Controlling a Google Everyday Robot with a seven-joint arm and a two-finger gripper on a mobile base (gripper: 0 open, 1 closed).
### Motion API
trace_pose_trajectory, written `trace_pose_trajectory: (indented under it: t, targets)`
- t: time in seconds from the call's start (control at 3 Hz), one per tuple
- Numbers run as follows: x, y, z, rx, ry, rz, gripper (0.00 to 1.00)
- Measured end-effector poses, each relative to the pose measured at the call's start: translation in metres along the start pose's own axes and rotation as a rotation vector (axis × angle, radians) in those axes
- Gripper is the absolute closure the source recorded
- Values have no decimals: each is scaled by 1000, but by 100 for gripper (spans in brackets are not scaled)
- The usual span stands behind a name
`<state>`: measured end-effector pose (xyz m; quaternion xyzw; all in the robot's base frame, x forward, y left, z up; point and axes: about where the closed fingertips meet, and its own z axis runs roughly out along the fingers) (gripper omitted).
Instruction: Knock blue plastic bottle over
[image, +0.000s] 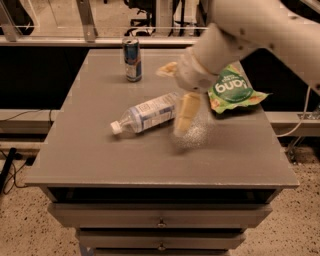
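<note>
The blue plastic bottle (145, 114) lies on its side in the middle of the grey table (100, 155). Its white cap (115, 128) points to the front left and its base points to the back right. My gripper (171, 101) hovers just above the bottle's base end, at the end of the white arm (240, 30) that comes in from the upper right. Its cream fingers are spread apart with nothing between them. One finger (183, 115) hangs down to the right of the bottle; the other (167, 69) sticks out behind it.
A blue-and-silver drink can (132, 59) stands upright at the back of the table, left of the arm. A green snack bag (231, 90) lies at the right, partly under the arm. Drawers (160, 216) run below the table's front edge.
</note>
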<state>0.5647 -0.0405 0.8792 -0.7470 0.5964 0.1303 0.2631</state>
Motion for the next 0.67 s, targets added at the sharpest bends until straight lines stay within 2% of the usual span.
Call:
trace_pose_trajectory:
  t: [0.33, 0.67]
  targets:
    - [36, -9, -44, 47, -143, 145, 0]
    - [72, -6, -98, 93, -267, 301, 0]
